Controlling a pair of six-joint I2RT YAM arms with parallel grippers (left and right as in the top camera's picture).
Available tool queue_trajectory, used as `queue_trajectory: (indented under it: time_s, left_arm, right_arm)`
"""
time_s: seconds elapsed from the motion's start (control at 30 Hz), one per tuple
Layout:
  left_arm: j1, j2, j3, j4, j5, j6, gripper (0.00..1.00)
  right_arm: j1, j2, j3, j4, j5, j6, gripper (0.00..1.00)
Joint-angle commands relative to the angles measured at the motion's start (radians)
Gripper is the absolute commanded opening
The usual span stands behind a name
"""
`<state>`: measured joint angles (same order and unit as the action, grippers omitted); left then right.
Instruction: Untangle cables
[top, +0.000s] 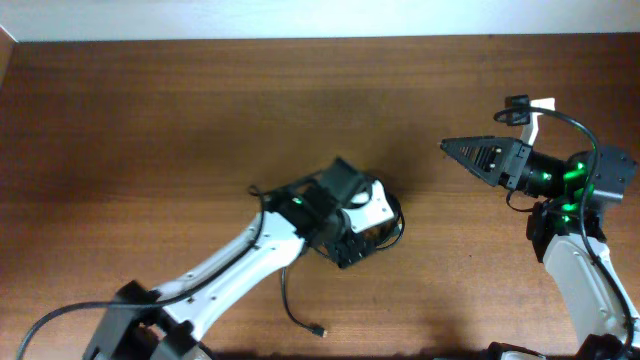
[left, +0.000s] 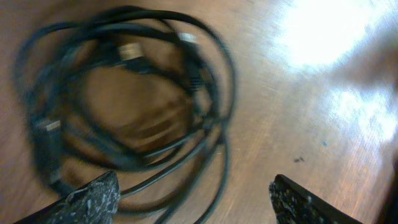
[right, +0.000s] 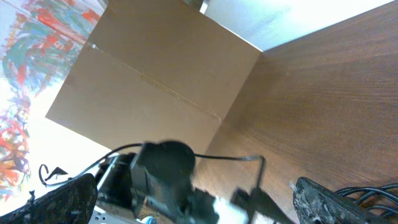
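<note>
The cables (left: 124, 93) lie as one loose black coil on the wooden table, with small plugs showing among the loops, blurred in the left wrist view. My left gripper (left: 196, 202) hovers just over the coil's near edge, open, with a few strands running between its fingertips (left: 93, 199) and nothing gripped. From overhead the left gripper (top: 358, 240) covers most of the coil; a loop of the cables (top: 398, 225) shows at its right, and a tail with a plug (top: 318, 331) trails toward the front. My right gripper (top: 447, 148) hangs open to the right, apart from the coil, pointing left.
In the right wrist view, the left arm (right: 168, 174) is between my right gripper's (right: 196, 202) spread fingers and part of the coil (right: 373, 193) shows at the lower right. A brown cardboard panel (right: 155, 74) stands at the table's edge. Bare wood table (top: 150, 120) stretches to the left.
</note>
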<state>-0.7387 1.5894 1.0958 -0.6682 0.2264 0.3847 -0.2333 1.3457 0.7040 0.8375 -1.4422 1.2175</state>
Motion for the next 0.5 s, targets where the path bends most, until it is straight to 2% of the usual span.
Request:
queue_trajectory:
  time_s: [0.0, 0.07, 0.2, 0.47]
  left_arm:
    - [-0.047, 0.017, 0.005, 0.001, 0.021, 0.089, 0.82]
    - [-0.055, 0.017, 0.005, 0.008, 0.021, 0.089, 0.88]
    - [-0.055, 0.026, 0.005, 0.018, 0.022, 0.088, 0.9]
    - [-0.055, 0.119, 0.005, 0.038, 0.092, 0.088, 0.85]
  right_arm:
    - [-0.003, 0.003, 0.011, 0.003, -0.013, -0.036, 0.99]
    - [-0.003, 0.003, 0.011, 0.003, -0.013, -0.036, 0.99]
    - [-0.003, 0.003, 0.011, 0.003, -0.013, -0.036, 0.99]
    - [-0.003, 0.003, 0.011, 0.003, -0.013, -0.036, 0.99]
